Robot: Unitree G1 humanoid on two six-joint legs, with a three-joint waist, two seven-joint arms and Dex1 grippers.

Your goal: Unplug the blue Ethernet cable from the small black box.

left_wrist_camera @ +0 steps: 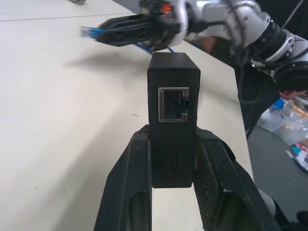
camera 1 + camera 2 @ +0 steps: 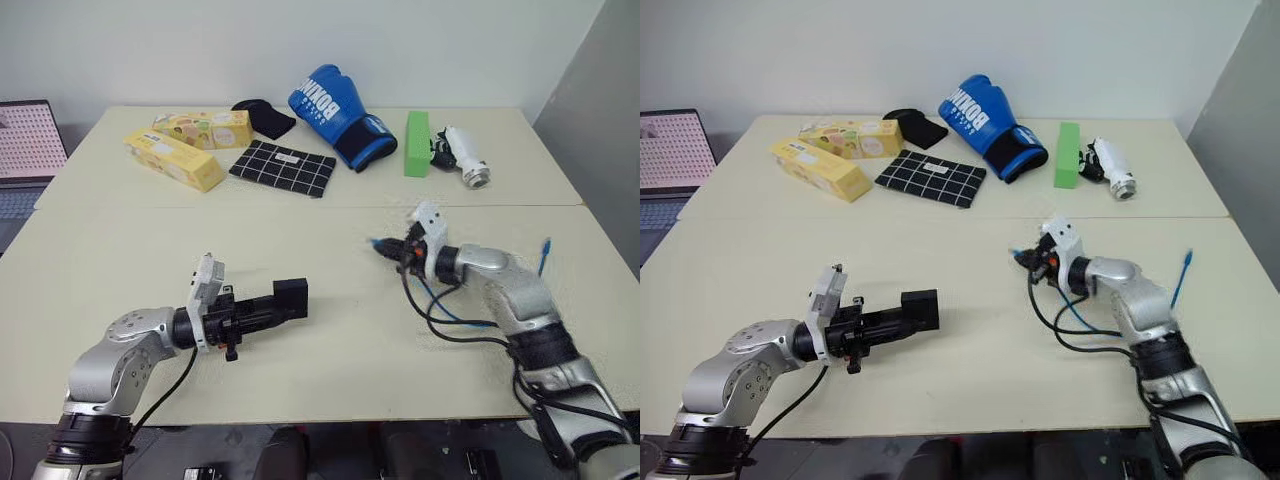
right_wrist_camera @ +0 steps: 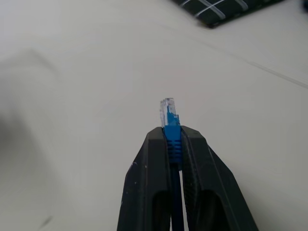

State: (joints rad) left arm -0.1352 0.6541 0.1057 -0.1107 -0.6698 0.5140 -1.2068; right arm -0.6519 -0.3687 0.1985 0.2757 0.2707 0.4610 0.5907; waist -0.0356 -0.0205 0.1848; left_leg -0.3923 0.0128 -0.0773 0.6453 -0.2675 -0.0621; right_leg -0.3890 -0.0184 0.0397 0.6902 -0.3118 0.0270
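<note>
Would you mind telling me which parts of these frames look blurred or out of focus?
Left wrist view: the right gripper and its blue Ethernet cable are smeared, while the small black box is sharp. Right wrist view: the plug tip is crisp; the black grid cloth behind is soft. Both eye views look evenly lit.

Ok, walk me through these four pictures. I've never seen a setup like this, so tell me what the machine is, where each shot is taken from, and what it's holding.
This is a humanoid robot with two arms, each ending in a two-fingered black gripper. The two wide pictures come from cameras in its head, looking down over a pale table. The two close-ups come from cameras on its wrists.

The left gripper is shut on the small black box, whose port is empty. The right gripper is shut on the blue Ethernet cable just behind its clear plug, so the cable is already out.

At the far side lie a blue boxing glove, two yellow cartons, a black grid-patterned cloth and a green block.
</note>
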